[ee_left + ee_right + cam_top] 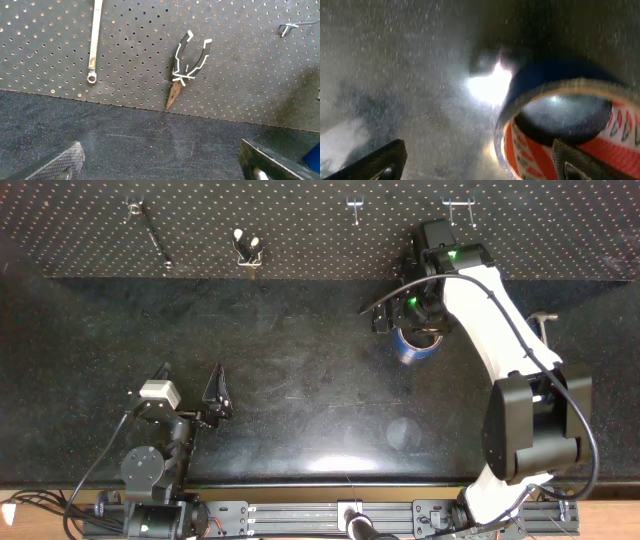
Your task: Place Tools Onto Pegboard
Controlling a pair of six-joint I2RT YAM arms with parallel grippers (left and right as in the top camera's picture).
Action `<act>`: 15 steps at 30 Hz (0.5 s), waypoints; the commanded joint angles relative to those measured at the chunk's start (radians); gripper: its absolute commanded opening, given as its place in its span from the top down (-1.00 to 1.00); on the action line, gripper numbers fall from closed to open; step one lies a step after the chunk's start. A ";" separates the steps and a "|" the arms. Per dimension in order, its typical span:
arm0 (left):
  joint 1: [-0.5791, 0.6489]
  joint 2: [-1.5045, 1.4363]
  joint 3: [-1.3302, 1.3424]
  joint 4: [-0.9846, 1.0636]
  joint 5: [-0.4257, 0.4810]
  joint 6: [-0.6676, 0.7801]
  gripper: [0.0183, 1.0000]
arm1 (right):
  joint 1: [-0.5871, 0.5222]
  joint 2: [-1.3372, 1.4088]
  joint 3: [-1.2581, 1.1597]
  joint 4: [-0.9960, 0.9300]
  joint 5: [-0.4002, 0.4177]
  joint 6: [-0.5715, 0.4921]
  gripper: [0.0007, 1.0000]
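Pegboard [300, 220] is standing along the tabletop's [300, 380] far edge, so tools are hanging flat against it, out of the arms' way. At its left a wrench [152, 235] is dangling from a hook, and beside it needle-nose pliers [247, 248] are hanging nose down. Further right, bare hooks [354, 208] are sitting free, likely for what is left. The left gripper [162, 162] is resting low, jaws wide and holding nothing, facing open tabletop. The right gripper [480, 160], jaws also spread wide, is hovering over the blue tape roll [413, 348], which is sitting on the tabletop near the board, below those hooks, with room around it.
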 commanded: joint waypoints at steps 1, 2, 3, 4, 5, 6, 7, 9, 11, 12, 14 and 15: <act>0.000 -0.009 -0.002 -0.007 0.015 0.002 -0.99 | 0.000 0.091 0.016 0.029 0.013 -0.012 -0.91; 0.000 -0.009 -0.002 -0.007 0.015 0.002 -0.99 | 0.005 0.111 0.016 0.029 0.014 -0.019 -0.90; 0.000 -0.009 -0.002 -0.007 0.015 0.002 -0.99 | 0.014 0.135 0.016 0.026 0.014 -0.019 -0.90; 0.000 -0.009 -0.002 -0.007 0.015 0.002 -0.99 | 0.021 0.148 0.016 0.027 0.018 -0.023 -0.90; 0.000 -0.009 -0.002 -0.007 0.015 0.002 -0.99 | 0.026 0.157 0.016 0.029 0.018 -0.023 -0.90; 0.000 -0.009 -0.002 -0.007 0.015 0.002 -0.99 | 0.025 0.158 0.016 0.028 0.018 -0.023 -0.78; 0.000 -0.009 -0.002 -0.007 0.015 0.002 -1.00 | 0.025 0.158 0.016 0.029 0.018 -0.023 -0.57; 0.000 -0.009 -0.002 -0.007 0.015 0.002 -0.99 | 0.025 0.158 0.016 0.029 0.018 -0.023 0.06; 0.000 -0.009 -0.002 -0.007 0.015 0.002 -0.99 | 0.025 0.158 0.016 0.026 0.018 -0.023 0.85; 0.000 -0.009 -0.002 -0.007 0.015 0.002 -0.99 | 0.025 0.158 0.016 0.018 0.018 -0.023 0.84; 0.000 -0.009 -0.002 -0.007 0.015 0.002 -0.99 | 0.025 0.148 0.016 0.010 0.018 -0.023 0.84; 0.000 -0.009 -0.002 -0.007 0.015 0.002 -0.99 | 0.025 0.131 0.016 0.007 0.018 -0.022 0.86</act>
